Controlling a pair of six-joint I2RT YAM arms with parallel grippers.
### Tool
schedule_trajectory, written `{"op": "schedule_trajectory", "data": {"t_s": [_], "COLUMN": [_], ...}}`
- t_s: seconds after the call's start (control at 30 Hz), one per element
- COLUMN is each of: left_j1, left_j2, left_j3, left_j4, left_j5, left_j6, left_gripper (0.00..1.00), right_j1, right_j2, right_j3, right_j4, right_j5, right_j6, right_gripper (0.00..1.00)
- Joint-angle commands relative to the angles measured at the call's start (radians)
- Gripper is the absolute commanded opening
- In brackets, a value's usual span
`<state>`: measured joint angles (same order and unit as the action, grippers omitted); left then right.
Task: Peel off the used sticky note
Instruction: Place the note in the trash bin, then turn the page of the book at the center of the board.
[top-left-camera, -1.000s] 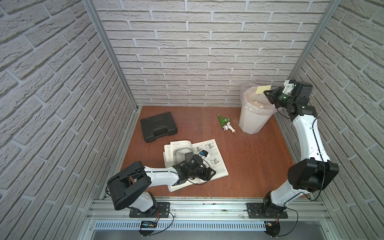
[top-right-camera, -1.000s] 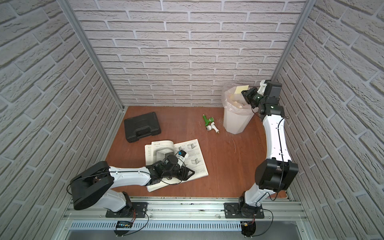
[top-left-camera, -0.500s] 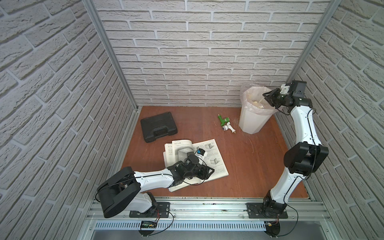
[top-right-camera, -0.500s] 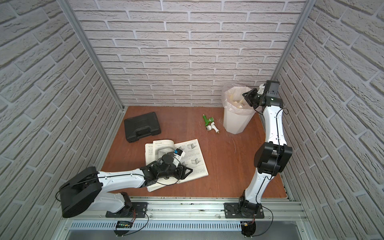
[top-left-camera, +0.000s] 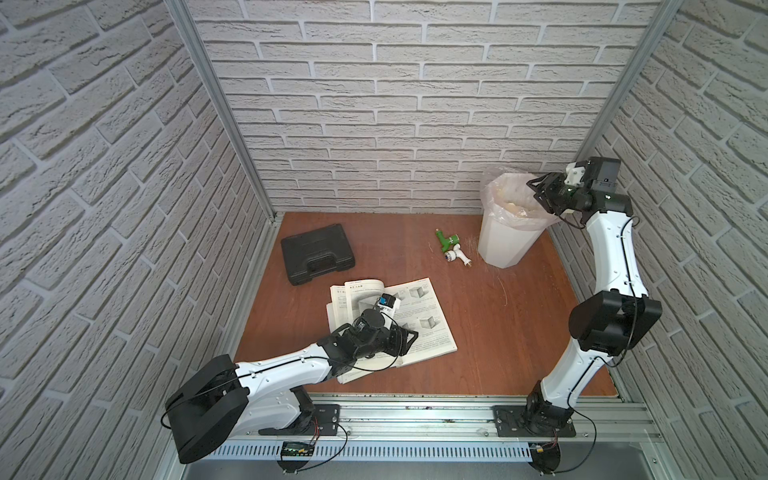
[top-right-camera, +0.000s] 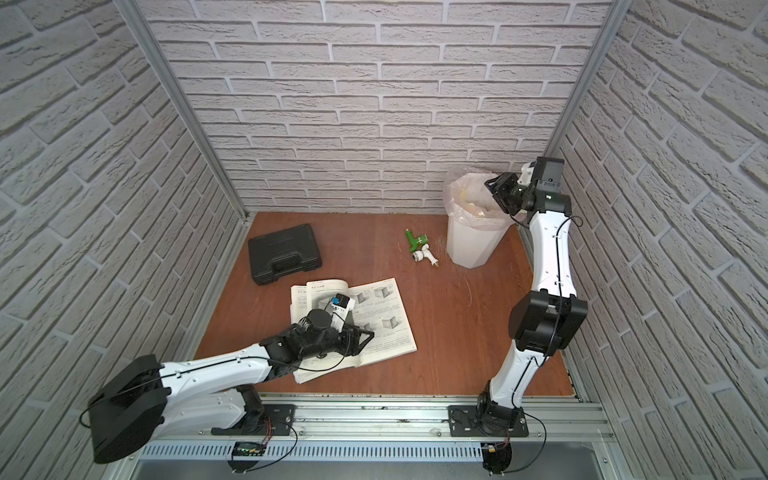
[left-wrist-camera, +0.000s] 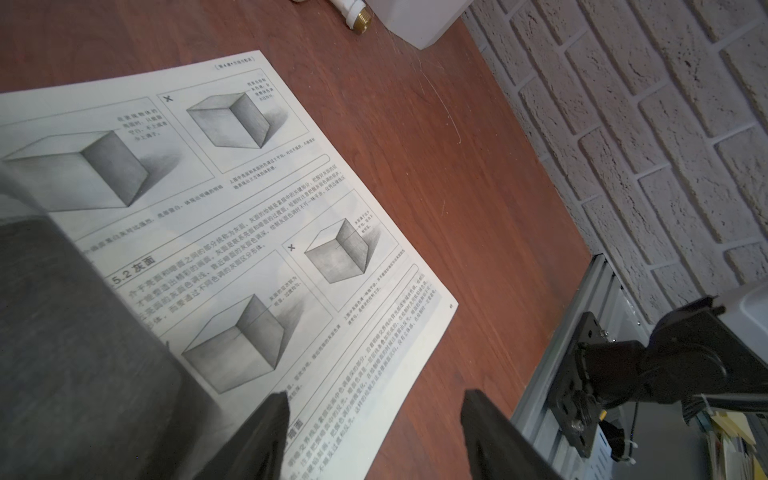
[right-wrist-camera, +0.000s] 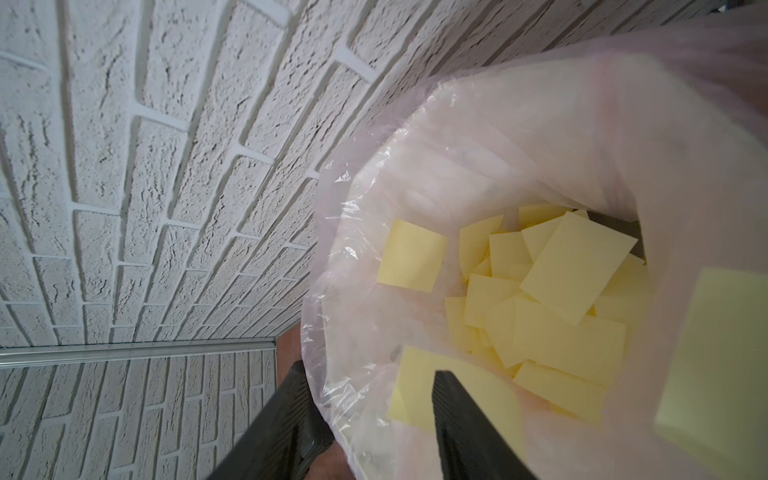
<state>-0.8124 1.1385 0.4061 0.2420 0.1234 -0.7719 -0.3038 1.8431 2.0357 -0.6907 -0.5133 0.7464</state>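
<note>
Several yellow sticky notes (right-wrist-camera: 575, 266) lie inside the bag-lined white bin (top-left-camera: 505, 245). One note (right-wrist-camera: 415, 386) rests against the bag just behind a finger of my right gripper. My right gripper (right-wrist-camera: 370, 399) hangs open over the bin's rim (top-right-camera: 492, 189), one finger outside the bag and one inside, holding nothing. The open book (top-left-camera: 419, 316) with cube drawings lies near the table's front. My left gripper (left-wrist-camera: 374, 411) stands open low over its right page (left-wrist-camera: 232, 232), near the page's lower edge, with only paper and table between the fingers. No note shows on that page.
A black case (top-left-camera: 318, 253) lies at the back left. A green fitting (top-left-camera: 448, 240) and a white one (top-left-camera: 457, 257) lie just left of the bin. The brick walls stand close behind and to the right of the bin. The metal rail (top-left-camera: 415, 415) runs along the front edge.
My right gripper opened, and the yellow note it held above the bin is gone from its jaws. The left gripper opened a little over the book.
</note>
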Motion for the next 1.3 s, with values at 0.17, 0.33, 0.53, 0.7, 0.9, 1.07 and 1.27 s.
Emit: {"op": "schedule_trajectory", "data": {"t_s": [0.17, 0.33, 0.53, 0.7, 0.9, 1.07, 1.27], "left_j1": [0.049, 0.097, 0.168, 0.220, 0.297, 0.355, 0.409], "left_j2": [-0.109, -0.201, -0.340, -0.492, -0.657, -0.757, -0.786], "left_j3": [-0.050, -0.071, -0.114, -0.136, -0.154, -0.164, -0.181], "left_j4": [-0.108, -0.216, -0.299, -0.398, -0.548, -0.690, -0.799], "left_j5": [-0.091, -0.137, -0.146, -0.150, -0.159, -0.203, -0.242], "left_j6": [-0.046, -0.087, -0.125, -0.129, -0.134, -0.162, -0.201], "left_gripper": [0.73, 0.74, 0.79, 0.80, 0.83, 0.89, 0.98], "right_j1": [0.040, 0.108, 0.221, 0.323, 0.444, 0.512, 0.564], "right_j2": [-0.268, -0.403, -0.529, -0.601, -0.645, -0.654, -0.634], "right_j3": [-0.203, -0.350, -0.539, -0.691, -0.850, -0.961, -1.059], "right_j4": [0.128, 0.153, 0.196, 0.232, 0.251, 0.274, 0.321], "right_j5": [-0.019, -0.015, 0.006, 0.038, 0.084, 0.112, 0.119], "right_j6": [-0.026, -0.071, -0.129, -0.168, -0.213, -0.228, -0.221], "right_gripper": [0.58, 0.60, 0.61, 0.62, 0.62, 0.63, 0.64]}}
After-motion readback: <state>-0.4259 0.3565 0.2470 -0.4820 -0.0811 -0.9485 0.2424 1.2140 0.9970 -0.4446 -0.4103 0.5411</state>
